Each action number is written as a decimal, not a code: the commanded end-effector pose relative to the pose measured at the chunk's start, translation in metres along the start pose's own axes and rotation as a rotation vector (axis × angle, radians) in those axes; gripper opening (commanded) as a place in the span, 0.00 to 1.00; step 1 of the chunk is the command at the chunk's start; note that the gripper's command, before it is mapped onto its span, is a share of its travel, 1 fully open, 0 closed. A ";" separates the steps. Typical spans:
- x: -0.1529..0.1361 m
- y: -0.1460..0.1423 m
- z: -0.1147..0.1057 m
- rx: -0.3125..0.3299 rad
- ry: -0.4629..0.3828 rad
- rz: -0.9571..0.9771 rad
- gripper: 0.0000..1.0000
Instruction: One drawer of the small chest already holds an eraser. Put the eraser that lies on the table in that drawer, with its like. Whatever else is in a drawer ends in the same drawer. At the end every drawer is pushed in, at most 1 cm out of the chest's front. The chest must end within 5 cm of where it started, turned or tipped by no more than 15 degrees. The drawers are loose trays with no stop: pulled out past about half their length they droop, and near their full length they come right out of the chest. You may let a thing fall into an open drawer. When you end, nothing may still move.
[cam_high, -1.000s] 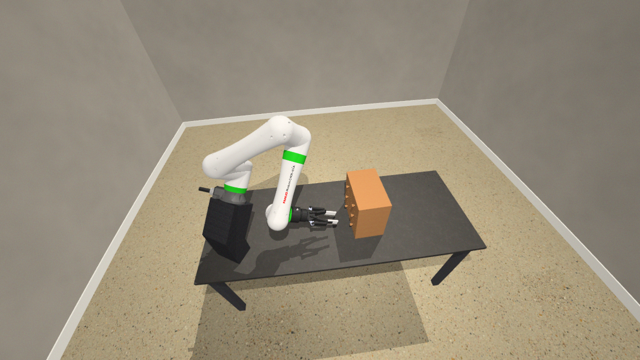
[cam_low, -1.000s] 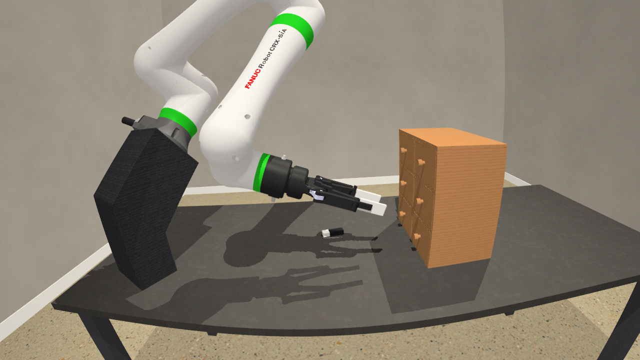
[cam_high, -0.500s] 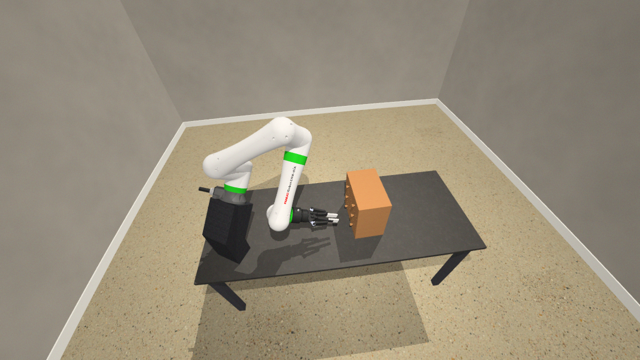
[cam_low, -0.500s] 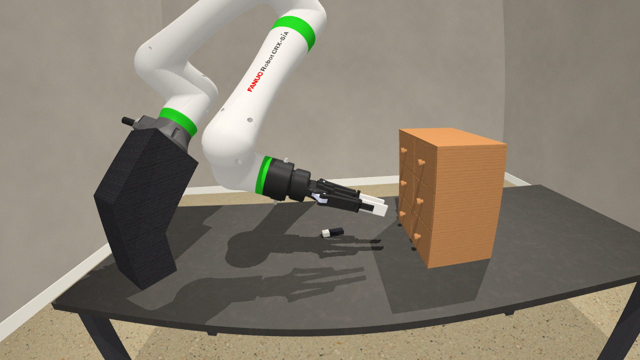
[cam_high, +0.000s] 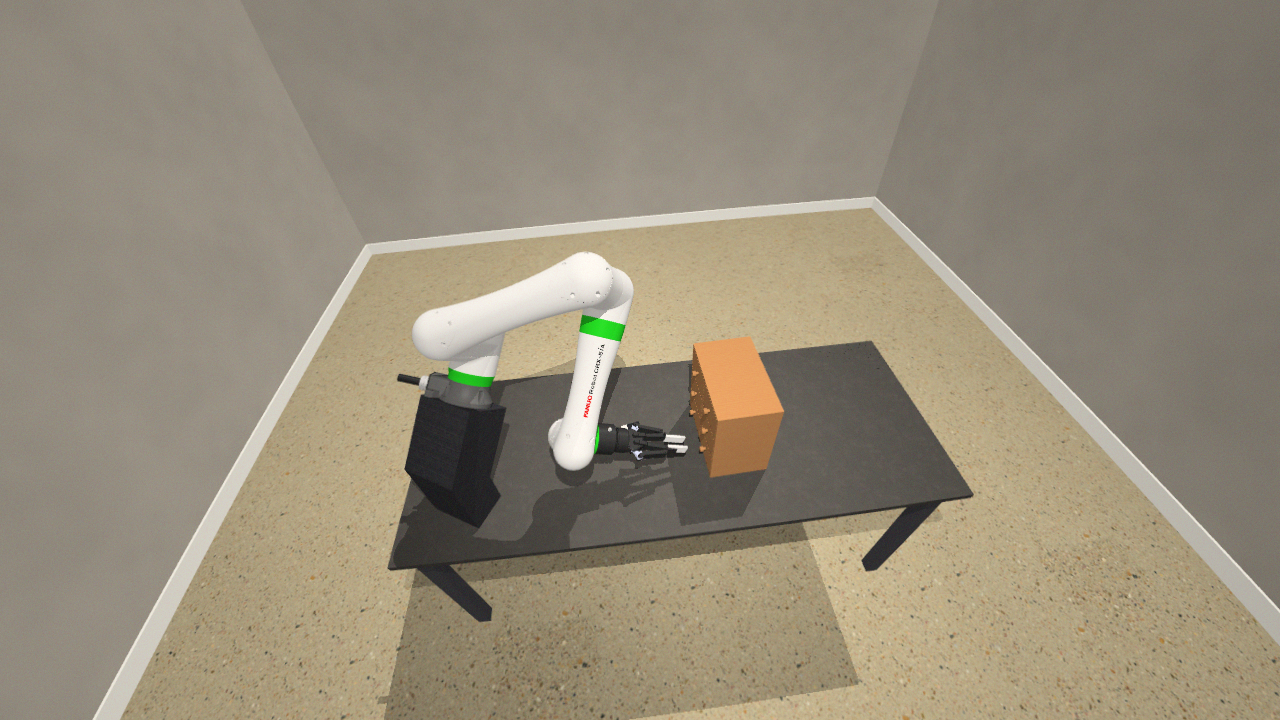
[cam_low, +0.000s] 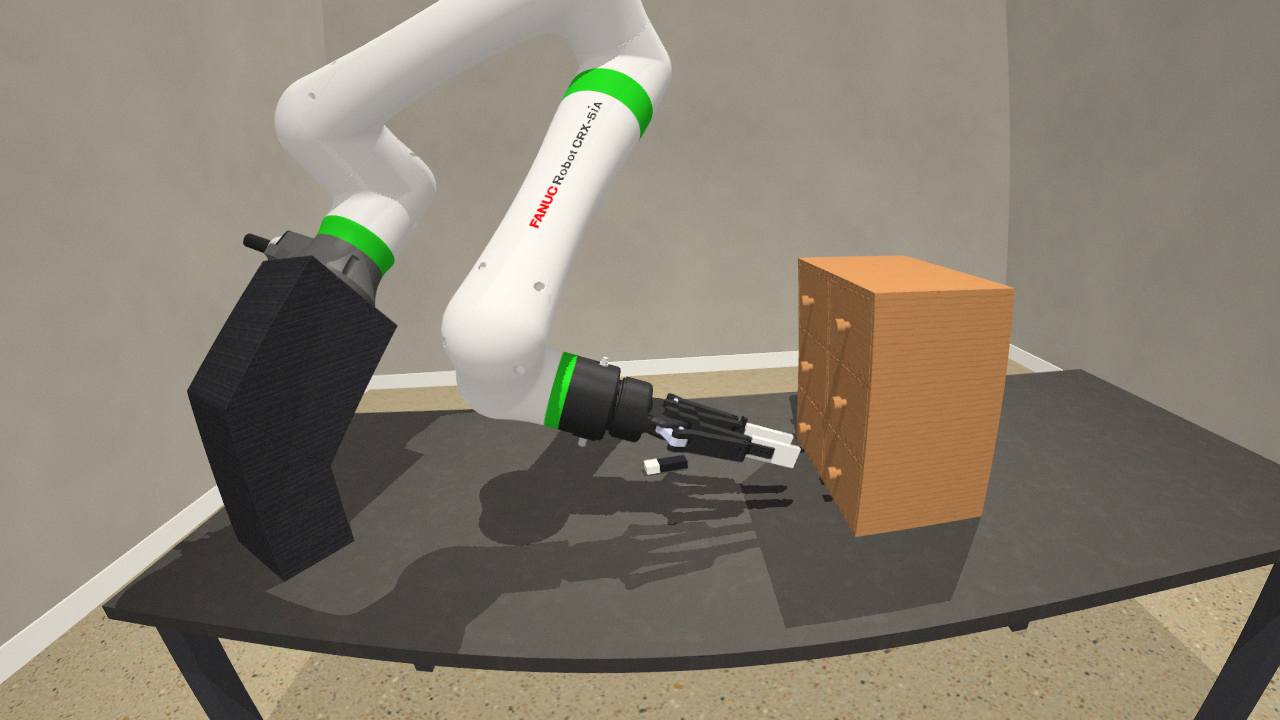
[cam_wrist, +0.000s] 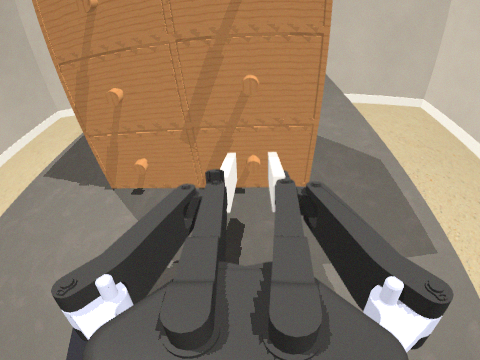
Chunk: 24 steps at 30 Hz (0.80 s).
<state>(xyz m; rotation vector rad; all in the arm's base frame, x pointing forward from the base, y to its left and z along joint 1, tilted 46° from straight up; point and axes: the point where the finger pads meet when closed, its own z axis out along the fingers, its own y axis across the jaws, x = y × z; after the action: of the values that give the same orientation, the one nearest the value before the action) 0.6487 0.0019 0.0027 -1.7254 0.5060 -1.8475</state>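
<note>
Before the chest's (cam_high: 738, 380) (cam_low: 930, 402) (cam_wrist: 135, 70) bottom knob (cam_high: 703, 449) (cam_low: 834, 472) (cam_wrist: 254, 160), the fingers (cam_high: 675, 438) (cam_low: 774, 451) stand slightly parted, empty; opening that drawer seems in hand, calling for careful advance, then a grip.
</note>
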 end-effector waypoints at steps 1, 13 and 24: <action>-0.013 0.000 0.017 0.000 0.001 0.000 0.20; -0.030 0.000 0.040 0.000 0.001 0.000 0.20; -0.030 0.000 0.040 0.000 0.001 0.000 0.20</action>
<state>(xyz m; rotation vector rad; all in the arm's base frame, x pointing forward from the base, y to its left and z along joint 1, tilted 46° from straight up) 0.6891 0.0249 -0.0169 -1.7250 0.5065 -1.8481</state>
